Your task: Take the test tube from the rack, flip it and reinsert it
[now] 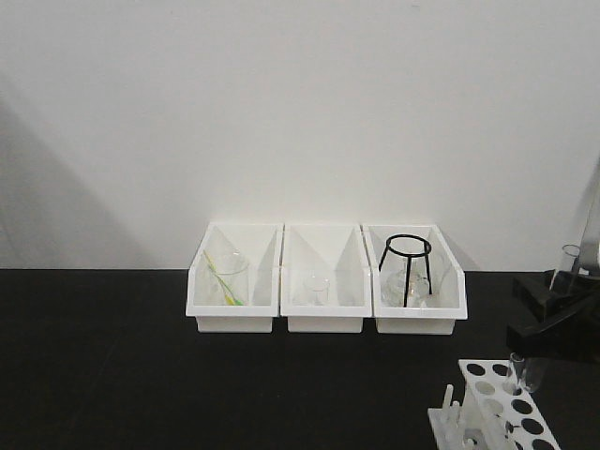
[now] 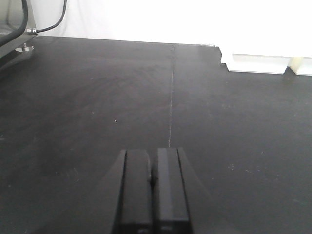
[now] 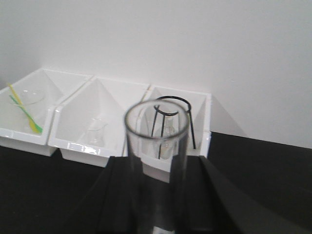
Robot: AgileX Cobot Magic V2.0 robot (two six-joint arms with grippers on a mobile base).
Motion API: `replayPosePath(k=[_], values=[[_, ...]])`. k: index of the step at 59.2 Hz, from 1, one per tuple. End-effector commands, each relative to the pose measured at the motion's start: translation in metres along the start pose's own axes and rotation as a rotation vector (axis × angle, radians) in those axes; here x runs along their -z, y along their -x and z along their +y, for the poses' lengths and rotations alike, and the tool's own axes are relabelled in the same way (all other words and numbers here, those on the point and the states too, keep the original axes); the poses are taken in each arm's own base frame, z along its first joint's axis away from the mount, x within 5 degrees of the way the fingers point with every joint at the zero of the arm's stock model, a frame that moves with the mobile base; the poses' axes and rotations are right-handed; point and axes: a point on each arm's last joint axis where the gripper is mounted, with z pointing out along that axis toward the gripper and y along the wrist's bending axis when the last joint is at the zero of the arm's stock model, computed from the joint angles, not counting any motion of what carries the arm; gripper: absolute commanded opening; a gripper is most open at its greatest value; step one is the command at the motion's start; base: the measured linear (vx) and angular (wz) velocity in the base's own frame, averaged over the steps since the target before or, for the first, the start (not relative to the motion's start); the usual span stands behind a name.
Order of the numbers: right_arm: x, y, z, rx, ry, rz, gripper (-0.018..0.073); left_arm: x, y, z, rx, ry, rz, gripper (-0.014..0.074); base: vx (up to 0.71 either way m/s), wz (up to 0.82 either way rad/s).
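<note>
Broadly, a white wall point(image 1: 300, 94) fills the back, and a black surface point(image 1: 112, 356) runs in front of it. Three white open-front bins point(image 1: 323, 323) stand side by side against the wall, touching one another. The left one holds a glass beaker with a yellow-green stick point(image 1: 225, 277). The middle one holds a smaller beaker point(image 1: 314, 289). The right one holds a black wire stand point(image 1: 407, 267) with some glassware beside it.

At the near right corner of the front view stands the white rack point(image 1: 485, 398). Its top plate has two rows of round holes, and upright pegs run along its left side.

The right end effector point(image 1: 550, 314) hangs above the far end of the rack, clamped on the test tube point(image 1: 568, 265). The tube is tilted a little, with its open rim uppermost. In the right wrist view that rim sits close to the lens, with a black finger on either side of the glass. The tube's lower end shows just over the far holes of the rack, but whether it has entered a hole cannot be told.

The left end effector point(image 2: 152, 190) hovers over bare surface well away from the rack. Its two fingers are pressed together with nothing between them. A dark cable point(image 2: 53, 22) curves at the far left of that view.
</note>
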Motion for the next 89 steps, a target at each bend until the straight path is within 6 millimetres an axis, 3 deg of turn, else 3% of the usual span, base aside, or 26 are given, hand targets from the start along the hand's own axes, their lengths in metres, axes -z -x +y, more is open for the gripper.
replayPosePath(k=[1,10,22,44,69,89], values=[[0.008,0.006,0.007,-0.037,0.066,-0.117,0.0124,0.001,0.008,-0.002,0.003,-0.023,-0.096,-0.0006,0.0,0.0],[0.013,-0.019,0.012,-0.015,0.093,-0.122,0.0124,0.001,0.008,-0.002,0.003,-0.023,-0.096,-0.0006,0.0,0.0],[0.013,-0.021,0.006,-0.029,0.017,-0.192,0.0124,0.001,0.008,-0.002,0.003,-0.023,-0.096,-0.0006,0.0,0.0],[-0.02,-0.048,0.001,-0.041,0.014,-0.191,0.0124,0.001,0.008,-0.002,0.003,-0.023,-0.096,-0.0006,0.0,0.0],[-0.039,-0.077,0.0,-0.045,0.021,-0.091,0.0124,0.001,0.008,-0.002,0.003,-0.023,-0.096,-0.0006,0.0,0.0],[-0.049,-0.116,0.004,-0.079,0.062,-0.04,0.0127,0.001,0.008,-0.002,0.003,-0.023,-0.096,-0.0006,0.0,0.0]])
